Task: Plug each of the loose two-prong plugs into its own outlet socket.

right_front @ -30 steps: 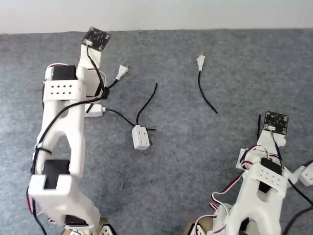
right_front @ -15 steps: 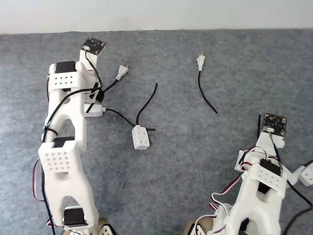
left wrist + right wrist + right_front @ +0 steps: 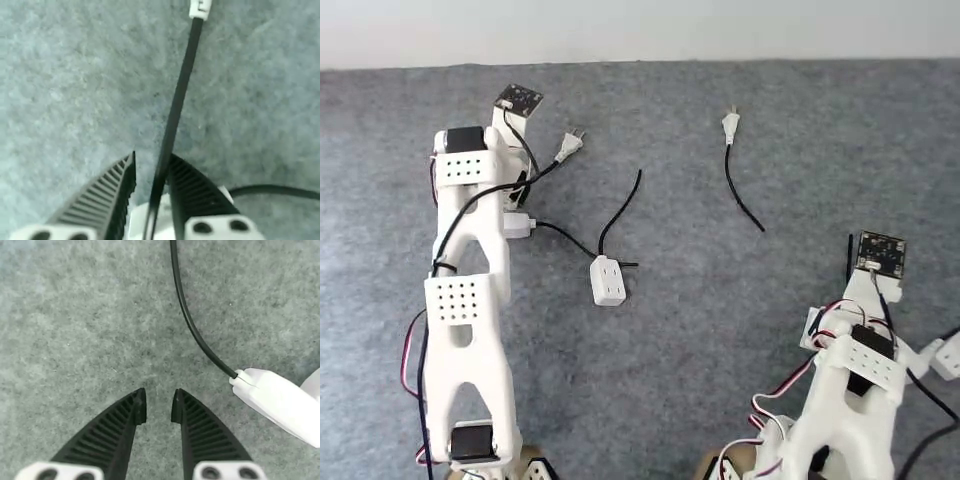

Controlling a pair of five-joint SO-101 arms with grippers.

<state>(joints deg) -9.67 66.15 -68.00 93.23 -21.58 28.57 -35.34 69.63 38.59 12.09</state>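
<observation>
plugs: two, little white two-prong heads on short black cords
left plug (image 3: 570,146): lying on the mat (image 3: 720,330), just beside the left arm (image 3: 470,230)
right plug (image 3: 730,122): far side, well apart from both arms
sockets: three white blocks, mid socket (image 3: 608,280), edge socket (image 3: 945,357) and one by the left gripper
left arm pose: stretched out long
left gripper (image 3: 152,159): jaws a bit apart, cord (image 3: 175,115) runs between them, not pinched
right arm (image 3: 855,370): folded back
right gripper (image 3: 158,395): slightly parted, holding nothing, edge socket near
</observation>
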